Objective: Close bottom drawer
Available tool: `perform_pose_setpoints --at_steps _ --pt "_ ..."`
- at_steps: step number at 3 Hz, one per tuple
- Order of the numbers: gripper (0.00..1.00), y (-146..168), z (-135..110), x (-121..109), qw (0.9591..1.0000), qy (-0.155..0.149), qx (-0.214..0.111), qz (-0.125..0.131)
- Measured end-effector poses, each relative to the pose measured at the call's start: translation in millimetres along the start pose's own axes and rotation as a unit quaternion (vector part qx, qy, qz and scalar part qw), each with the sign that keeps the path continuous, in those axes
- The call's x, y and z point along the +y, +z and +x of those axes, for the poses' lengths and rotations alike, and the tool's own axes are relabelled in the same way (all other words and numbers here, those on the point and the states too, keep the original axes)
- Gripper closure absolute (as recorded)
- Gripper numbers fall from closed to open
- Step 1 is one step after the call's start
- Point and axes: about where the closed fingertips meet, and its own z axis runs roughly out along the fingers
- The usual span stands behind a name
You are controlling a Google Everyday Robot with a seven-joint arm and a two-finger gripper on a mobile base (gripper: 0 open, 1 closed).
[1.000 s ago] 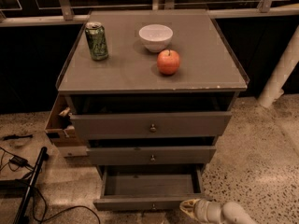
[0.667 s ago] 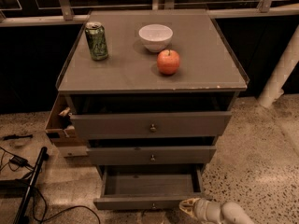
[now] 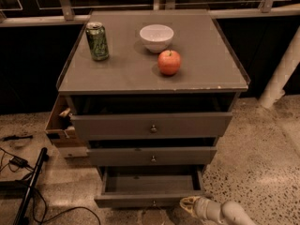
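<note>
Only one camera view to go by here. The bottom drawer [image 3: 150, 184] is found at 6 o'clock in the frame, pulled well out from the grey cabinet [image 3: 140, 74]. So the closing isn't done yet, and basically the whole push is left. The gripper [image 3: 191, 204] is parked low at about 5 o'clock, just beside the right end of the drawer front, down near the floor. It's shut, and nothing is seen being held. Contact with the front can't be confirmed either.

Containers next. Nothing is made out inside the bottom drawer, just its bare floor panel. The top drawer [image 3: 152, 124] and middle drawer [image 3: 152, 156] are cracked open a little, but their insides are lost in shadow. On top, a white bowl [image 3: 156, 36] is set at 12 o'clock and looks empty. A green can [image 3: 97, 41] is seen at 11 o'clock and a red apple [image 3: 169, 62] just below the bowl. A cardboard box [image 3: 60, 128] at 9 o'clock is stuffed with something that can't be identified.
</note>
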Motion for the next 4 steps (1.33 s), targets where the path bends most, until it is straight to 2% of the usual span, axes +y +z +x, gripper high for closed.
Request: perform_pose_setpoints --at_steps 1,2,3,4 --pt "1.0 23.5 0.8 -41.8 0.9995 -0.008 0.005 0.03" --pt "1.0 23.5 0.8 -41.8 0.9995 -0.008 0.005 0.03" --pt "1.0 25.0 -5.4 -40.4 0.9988 -0.026 0.02 0.035" --pt "1.0 26.2 -17.3 -41.1 0.9957 -0.062 0.059 0.037"
